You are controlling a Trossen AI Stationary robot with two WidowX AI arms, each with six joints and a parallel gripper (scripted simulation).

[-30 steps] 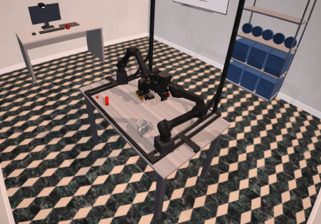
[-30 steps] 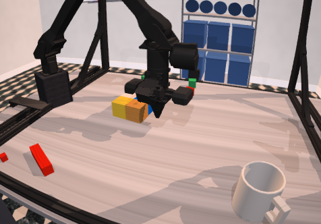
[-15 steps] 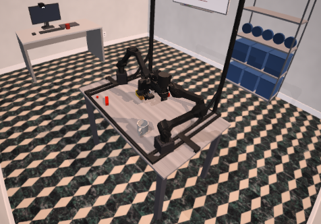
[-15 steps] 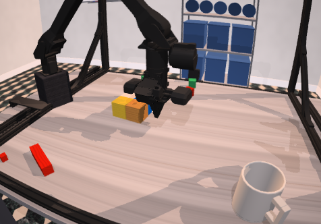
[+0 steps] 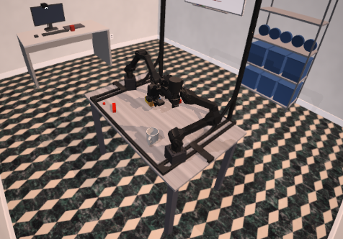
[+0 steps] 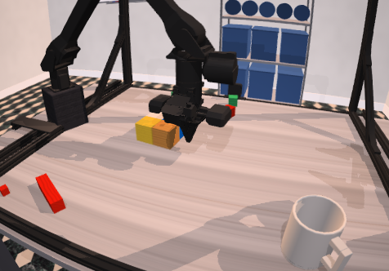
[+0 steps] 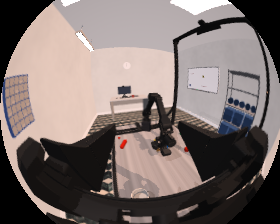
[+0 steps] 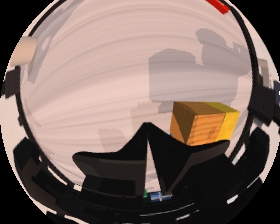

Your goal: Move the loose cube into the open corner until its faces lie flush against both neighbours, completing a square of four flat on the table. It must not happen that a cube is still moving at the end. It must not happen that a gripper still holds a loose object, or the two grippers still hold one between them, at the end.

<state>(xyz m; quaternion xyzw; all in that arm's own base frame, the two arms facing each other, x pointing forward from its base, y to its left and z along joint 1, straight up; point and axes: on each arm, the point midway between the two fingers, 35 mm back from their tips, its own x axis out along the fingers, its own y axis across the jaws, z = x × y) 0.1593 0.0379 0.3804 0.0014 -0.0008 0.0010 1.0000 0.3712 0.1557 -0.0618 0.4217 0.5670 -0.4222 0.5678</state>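
A yellow cube (image 6: 145,130) (image 8: 231,122) and an orange cube (image 6: 165,135) (image 8: 202,129) stand side by side, faces together, on the table (image 6: 245,171). In the top view they show as one small cluster (image 5: 148,100). Only a sliver of a blue cube (image 6: 181,134) shows behind the orange one. My right gripper (image 6: 189,137) (image 8: 146,125) (image 5: 158,104) is shut and empty. It points down, its tips right beside the orange cube; I cannot tell whether they touch it. My left gripper (image 7: 147,125) is wide open, empty and held high, far from the cubes.
A white mug (image 6: 312,230) (image 5: 153,135) stands near the left arm's end. A red block (image 6: 50,193) (image 5: 114,106) (image 7: 123,144) and a tiny red piece (image 6: 4,190) lie by one edge. Small red (image 6: 231,111) and green (image 6: 233,99) pieces show behind the right gripper. Black rails frame the table.
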